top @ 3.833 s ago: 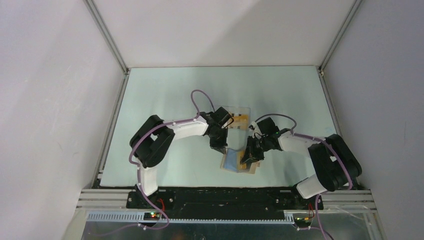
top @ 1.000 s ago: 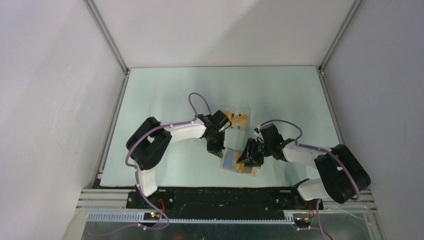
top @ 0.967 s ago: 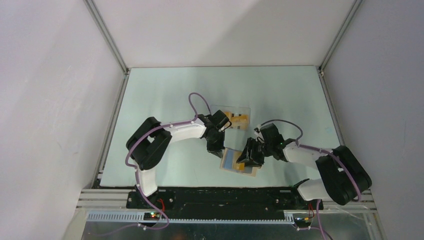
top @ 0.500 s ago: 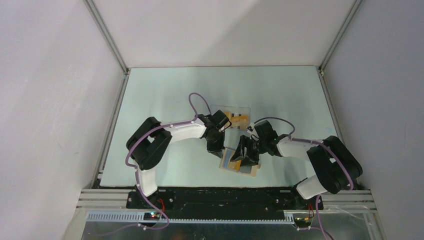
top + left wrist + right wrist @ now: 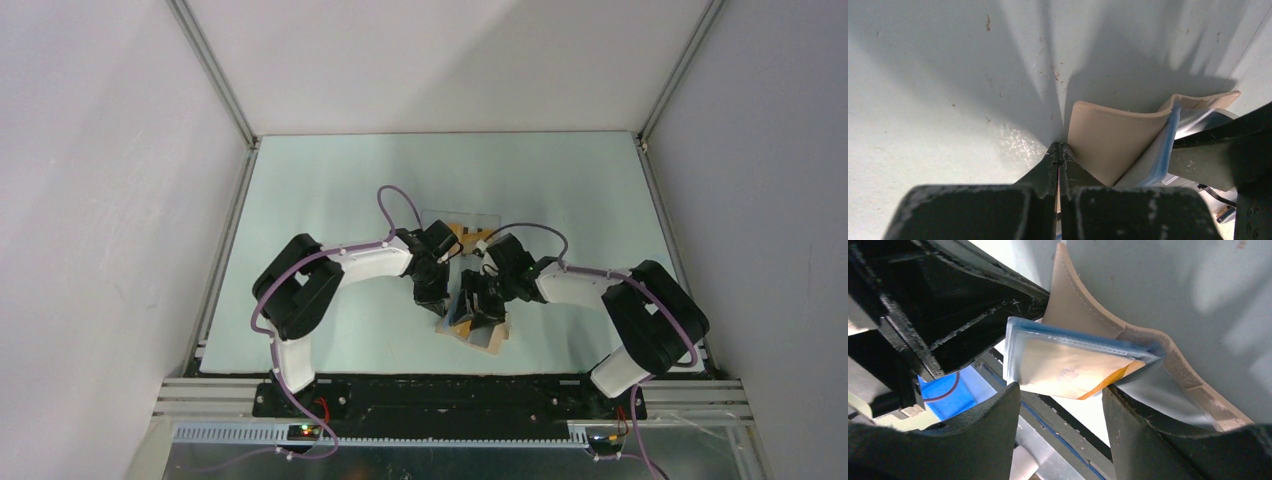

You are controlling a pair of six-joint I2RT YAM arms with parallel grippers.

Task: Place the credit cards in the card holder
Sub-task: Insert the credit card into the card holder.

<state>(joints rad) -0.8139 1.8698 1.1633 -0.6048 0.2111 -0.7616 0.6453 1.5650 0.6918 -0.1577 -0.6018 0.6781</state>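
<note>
- Left end effector (image 5: 1059, 150) is clenched with nothing visibly between the jaws. Its tips are down on the counter (image 5: 948, 75) at the corner of the card holder (image 5: 1108, 142), likely bracing it against sliding.
- The card holder stands half open near the counter's front edge, between the two arms.
- Right end effector (image 5: 1060, 412) is released. Its jaws sit astride one credit card (image 5: 1068, 372) in the blue pocket (image 5: 1013, 347), with an orange corner protruding; probably placed to nudge it home.
- Count: one holder with one card in it. More orange shows in the clear tray (image 5: 440, 216) behind; how many cards is hidden.

pale green table (image 5: 330, 200), tan card holder (image 5: 488, 340) and clear tray (image 5: 462, 220) on it
</note>
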